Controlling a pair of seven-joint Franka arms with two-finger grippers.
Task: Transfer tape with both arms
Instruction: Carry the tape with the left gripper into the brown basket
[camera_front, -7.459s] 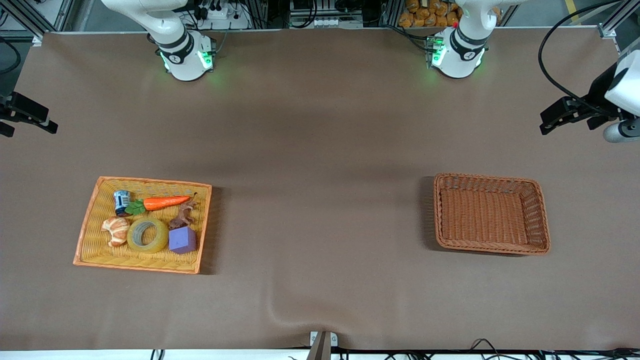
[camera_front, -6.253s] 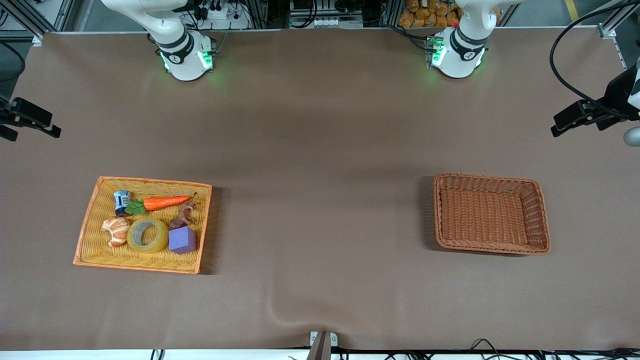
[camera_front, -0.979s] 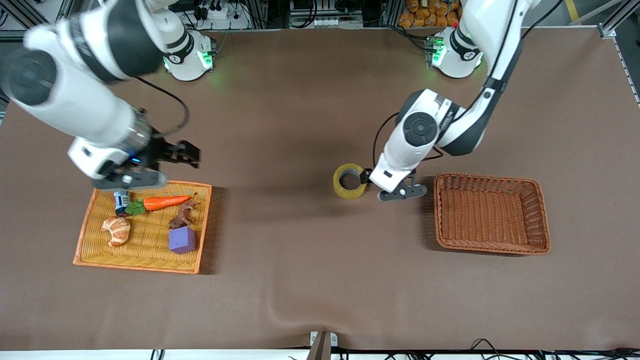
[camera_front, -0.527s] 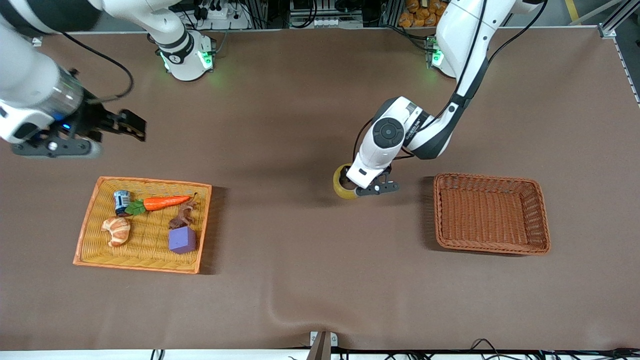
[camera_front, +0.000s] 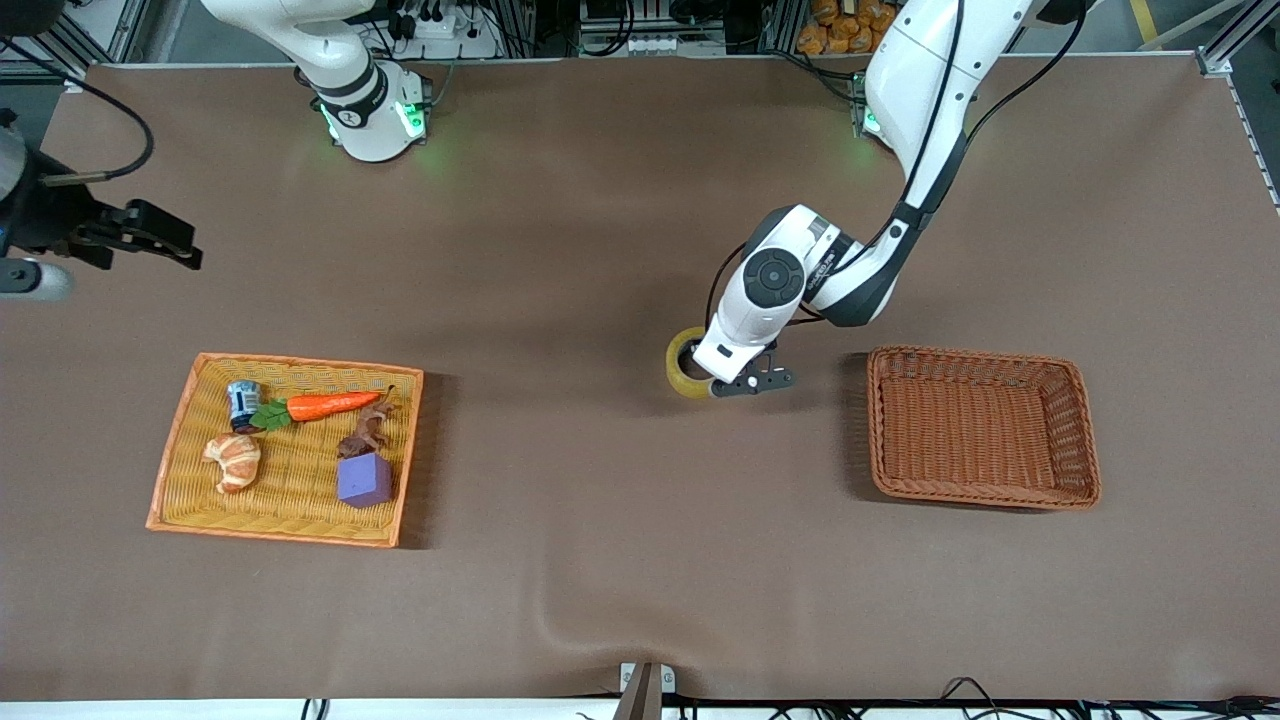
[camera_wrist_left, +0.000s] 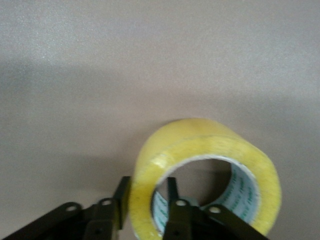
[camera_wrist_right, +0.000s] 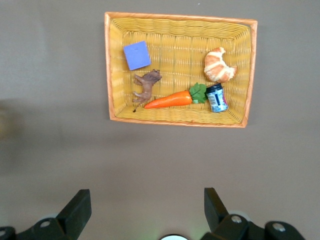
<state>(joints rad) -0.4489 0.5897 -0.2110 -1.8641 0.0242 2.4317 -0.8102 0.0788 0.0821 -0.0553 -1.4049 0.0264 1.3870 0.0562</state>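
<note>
Tape roll (camera_wrist_left: 205, 175) wall is straddled mid-table by left gripper (camera_wrist_left: 145, 197) jaws, not visibly clamped; squeezed squarely before lifting. Right gripper (camera_wrist_right: 145, 210) jaws spread, waiting.

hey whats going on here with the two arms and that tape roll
The left gripper is down at the tape, which sits on the bare table between the two baskets. In the left wrist view its fingers straddle the roll's wall, one outside and one inside the core. The right gripper is open and up in the air toward the right arm's end of the table, near the yellow basket. The brown basket has nothing in it.
</note>
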